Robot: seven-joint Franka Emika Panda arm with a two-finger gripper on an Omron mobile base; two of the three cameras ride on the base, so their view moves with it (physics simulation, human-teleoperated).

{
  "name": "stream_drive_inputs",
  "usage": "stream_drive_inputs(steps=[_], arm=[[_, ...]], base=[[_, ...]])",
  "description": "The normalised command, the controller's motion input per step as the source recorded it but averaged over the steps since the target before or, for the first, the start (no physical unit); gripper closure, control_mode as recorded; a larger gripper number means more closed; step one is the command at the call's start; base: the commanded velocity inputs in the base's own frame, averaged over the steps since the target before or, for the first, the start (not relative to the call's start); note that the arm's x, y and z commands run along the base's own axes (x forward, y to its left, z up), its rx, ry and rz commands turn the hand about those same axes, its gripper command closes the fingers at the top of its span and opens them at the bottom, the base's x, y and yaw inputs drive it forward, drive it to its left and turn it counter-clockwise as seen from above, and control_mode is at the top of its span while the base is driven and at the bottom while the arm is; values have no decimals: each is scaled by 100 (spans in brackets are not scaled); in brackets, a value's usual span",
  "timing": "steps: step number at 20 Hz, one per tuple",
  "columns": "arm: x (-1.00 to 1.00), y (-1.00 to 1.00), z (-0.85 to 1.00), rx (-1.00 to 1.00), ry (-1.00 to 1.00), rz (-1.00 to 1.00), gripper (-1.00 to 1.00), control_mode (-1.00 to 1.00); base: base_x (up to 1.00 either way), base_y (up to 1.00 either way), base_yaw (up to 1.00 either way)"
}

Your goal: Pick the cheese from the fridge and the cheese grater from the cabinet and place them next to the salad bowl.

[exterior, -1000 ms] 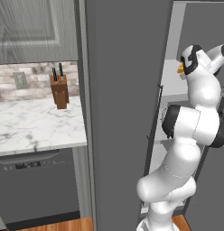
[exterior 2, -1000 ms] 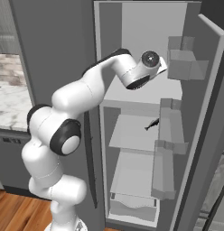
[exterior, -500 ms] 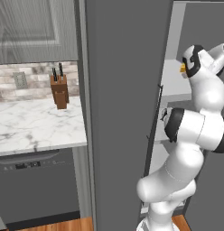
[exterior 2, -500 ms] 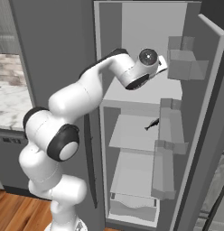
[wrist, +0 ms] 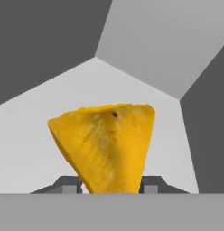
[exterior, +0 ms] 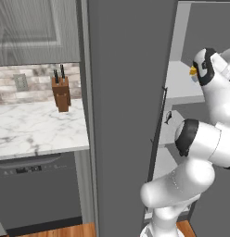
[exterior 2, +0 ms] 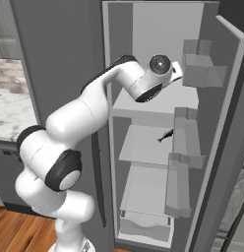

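The fridge [exterior 2: 158, 106] stands open, with pale shelves inside. My arm reaches in to its upper shelf. The cheese [wrist: 107, 144], a yellow-orange wedge, sits upright between the two dark fingertips [wrist: 68, 184], which press against its sides. My gripper [wrist: 111, 185] is shut on it, over the pale shelf floor near the back corner. In the left base view a bit of the cheese [exterior: 193, 71] peeks out at the hand. The grey wood-grain cabinet [exterior: 33, 32] hangs closed on the wall to the left. The cheese grater and the salad bowl are out of view.
The fridge's dark side panel [exterior: 126, 115] stands between the arm and a marble counter [exterior: 38, 129] with a knife block [exterior: 61, 92]. The open fridge door carries bins [exterior 2: 200, 69] to the right. A small dark item [exterior 2: 166, 135] lies on the middle shelf.
The arm's elbow has shifted slightly. The hand stays at the upper shelf with the cheese between its fingers.
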Motion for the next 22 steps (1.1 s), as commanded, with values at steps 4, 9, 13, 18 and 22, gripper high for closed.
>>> stream_drive_inputs(steps=[4, 9, 13, 18, 22], arm=[[-39, 2, 2, -1, -7, -2, 100, -100], [-35, 19, 4, -3, -7, -3, 100, -100], [-29, 34, 4, -7, -5, -1, 100, -100], [-37, 14, 11, -4, -4, 0, 100, -100], [-41, 0, 20, 0, -4, -3, 100, -100]], base=[[0, 0, 0], [0, 0, 0], [0, 0, 0], [0, 0, 0], [0, 0, 0]])
